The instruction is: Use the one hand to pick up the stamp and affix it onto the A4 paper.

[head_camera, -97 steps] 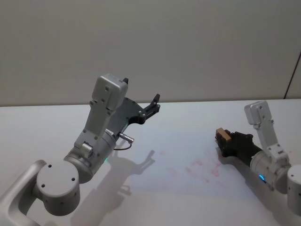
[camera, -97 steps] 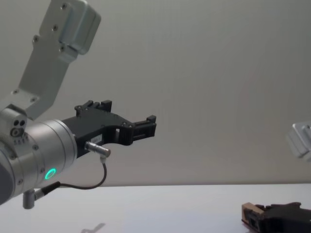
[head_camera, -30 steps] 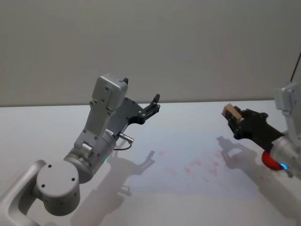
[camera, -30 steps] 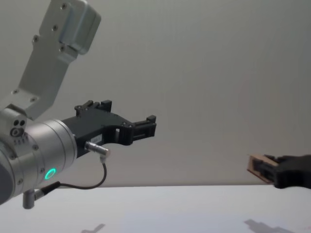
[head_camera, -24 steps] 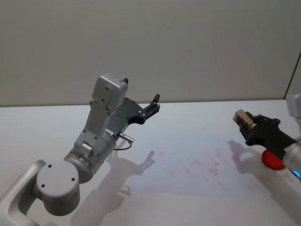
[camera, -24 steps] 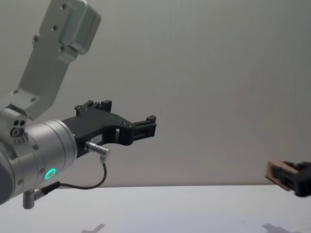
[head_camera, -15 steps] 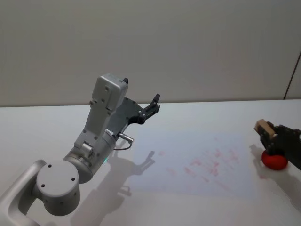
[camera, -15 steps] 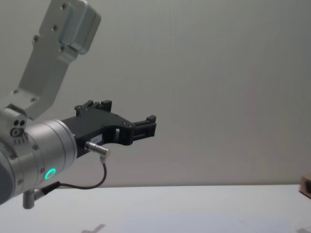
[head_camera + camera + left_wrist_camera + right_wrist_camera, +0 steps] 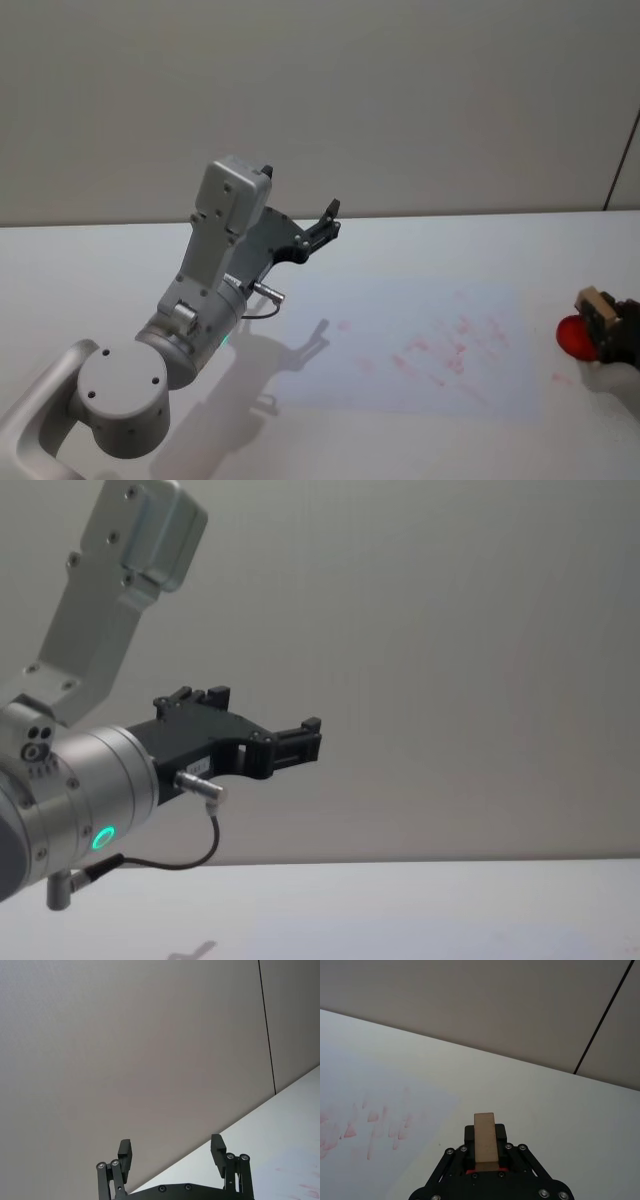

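Item: stamp [image 9: 484, 1136], pinched in your right gripper [image 9: 612, 325].
Location: beside the red ink pad [image 9: 574, 336], just off the right edge of the A4 paper [image 9: 420, 345], which bears red marks. Your left gripper [image 9: 171, 1152] sits raised, fingers spread, well apart from the paper.

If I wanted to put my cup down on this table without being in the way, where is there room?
The table is bare left of the raised left gripper, and along the wall behind the A4 paper. The right edge is crowded: the right gripper, holding the stamp, hangs over a red pad beside the paper.
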You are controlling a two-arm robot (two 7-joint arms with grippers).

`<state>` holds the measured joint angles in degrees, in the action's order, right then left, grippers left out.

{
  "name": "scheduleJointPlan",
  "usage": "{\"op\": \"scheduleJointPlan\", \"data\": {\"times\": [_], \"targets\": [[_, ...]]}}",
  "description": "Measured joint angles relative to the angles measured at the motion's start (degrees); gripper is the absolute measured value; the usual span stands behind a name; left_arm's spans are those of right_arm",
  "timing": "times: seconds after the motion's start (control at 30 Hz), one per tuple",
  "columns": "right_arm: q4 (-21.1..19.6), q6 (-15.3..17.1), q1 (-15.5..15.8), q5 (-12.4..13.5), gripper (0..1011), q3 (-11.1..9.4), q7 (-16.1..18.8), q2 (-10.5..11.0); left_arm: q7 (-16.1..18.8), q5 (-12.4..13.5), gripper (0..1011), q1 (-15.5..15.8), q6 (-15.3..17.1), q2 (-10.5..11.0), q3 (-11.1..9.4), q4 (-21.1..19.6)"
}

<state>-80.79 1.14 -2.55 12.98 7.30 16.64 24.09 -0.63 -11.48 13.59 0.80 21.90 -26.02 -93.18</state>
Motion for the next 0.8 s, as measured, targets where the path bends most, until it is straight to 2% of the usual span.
{"op": "scheduleJointPlan", "data": {"times": [0.5,0.8], "targets": [[1.6,-0.4,1.3,-1.1,220,0.0,-0.6,0.4,0.0,0.0,1001,0.0,0.0,0.0,0.0,0.0],[2.4,-0.6,0.8,-0.9,220,0.4,-1.1,-0.3,0.0,0.0,1001,0.0,0.0,0.0,0.0,0.0]]}}
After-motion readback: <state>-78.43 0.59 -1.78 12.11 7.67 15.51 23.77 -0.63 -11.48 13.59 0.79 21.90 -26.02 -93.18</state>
